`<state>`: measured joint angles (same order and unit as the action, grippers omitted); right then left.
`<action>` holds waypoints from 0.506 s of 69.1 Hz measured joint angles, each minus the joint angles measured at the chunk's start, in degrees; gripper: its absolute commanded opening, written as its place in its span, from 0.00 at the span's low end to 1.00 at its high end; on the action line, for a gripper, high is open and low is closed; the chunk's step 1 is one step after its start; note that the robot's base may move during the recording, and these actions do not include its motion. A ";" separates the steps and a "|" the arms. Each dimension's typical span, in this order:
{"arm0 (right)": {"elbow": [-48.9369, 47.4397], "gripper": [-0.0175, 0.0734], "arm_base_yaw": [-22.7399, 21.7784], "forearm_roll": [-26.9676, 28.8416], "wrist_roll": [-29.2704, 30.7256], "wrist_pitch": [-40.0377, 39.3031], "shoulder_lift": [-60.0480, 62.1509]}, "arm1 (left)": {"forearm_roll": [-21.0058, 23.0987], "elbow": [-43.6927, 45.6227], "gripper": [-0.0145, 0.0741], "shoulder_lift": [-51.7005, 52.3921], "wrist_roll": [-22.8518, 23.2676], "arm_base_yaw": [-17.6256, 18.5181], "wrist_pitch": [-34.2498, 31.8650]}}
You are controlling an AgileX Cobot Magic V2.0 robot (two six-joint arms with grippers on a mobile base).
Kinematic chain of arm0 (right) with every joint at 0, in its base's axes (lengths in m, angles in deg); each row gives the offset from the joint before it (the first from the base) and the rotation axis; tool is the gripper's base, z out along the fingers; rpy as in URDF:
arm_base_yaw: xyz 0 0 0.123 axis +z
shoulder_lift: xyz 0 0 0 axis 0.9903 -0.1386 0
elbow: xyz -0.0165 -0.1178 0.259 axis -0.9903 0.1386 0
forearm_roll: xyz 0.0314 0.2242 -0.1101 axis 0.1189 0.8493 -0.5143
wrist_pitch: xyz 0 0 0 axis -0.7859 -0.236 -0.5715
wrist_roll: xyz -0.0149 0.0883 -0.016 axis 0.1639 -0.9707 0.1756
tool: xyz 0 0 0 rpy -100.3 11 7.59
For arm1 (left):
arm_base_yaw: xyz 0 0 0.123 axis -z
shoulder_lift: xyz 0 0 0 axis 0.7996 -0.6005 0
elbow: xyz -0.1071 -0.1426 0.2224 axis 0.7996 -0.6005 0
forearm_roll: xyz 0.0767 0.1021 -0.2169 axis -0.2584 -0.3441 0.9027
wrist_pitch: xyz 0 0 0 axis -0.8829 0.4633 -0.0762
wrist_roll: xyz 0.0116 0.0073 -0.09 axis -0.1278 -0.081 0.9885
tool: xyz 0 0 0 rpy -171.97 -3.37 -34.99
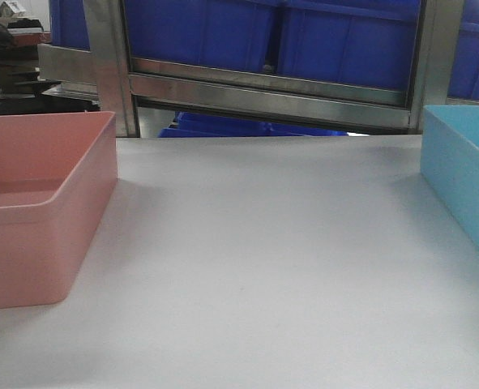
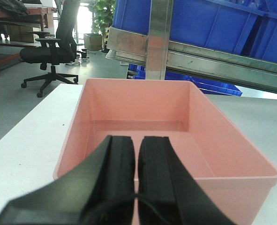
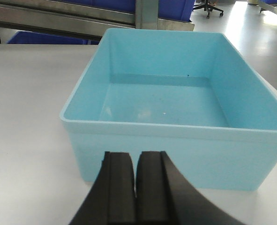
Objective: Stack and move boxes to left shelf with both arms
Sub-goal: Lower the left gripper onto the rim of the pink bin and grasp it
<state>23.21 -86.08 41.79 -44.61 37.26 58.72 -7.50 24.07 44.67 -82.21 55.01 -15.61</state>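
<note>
Closest to each wrist camera, the left end effector [image 2: 137,140] and right end effector [image 3: 136,159] are clenched on nothing. Beyond, on the smooth white bench [image 1: 263,267], sit a salmon-pink round-cornered plastic tub [image 2: 175,145] at left and a light-blue matching tub [image 3: 161,101] at right, well apart. Behind stand brushed-steel rack rails [image 1: 271,93] and dark-blue crates [image 1: 344,40].

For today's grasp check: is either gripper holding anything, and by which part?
Nothing: the left gripper and the right gripper are both shut and empty.
</note>
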 measured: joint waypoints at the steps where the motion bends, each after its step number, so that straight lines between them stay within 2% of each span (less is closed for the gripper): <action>1: 0.00 0.24 0.00 0.00 0.00 0.00 0.00 | 0.00 0.00 0.17 0.00 0.00 0.00 0.00; 19: 0.00 0.24 0.00 0.00 0.00 0.00 0.00 | 0.00 0.00 0.17 0.00 0.00 0.00 -1.15; 35: 0.00 0.24 0.00 0.00 0.00 0.00 0.00 | 0.00 0.16 0.17 0.00 0.00 0.00 -9.42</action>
<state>23.21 -86.08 41.79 -44.61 37.26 58.72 -7.50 24.23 44.67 -82.21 55.01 -25.03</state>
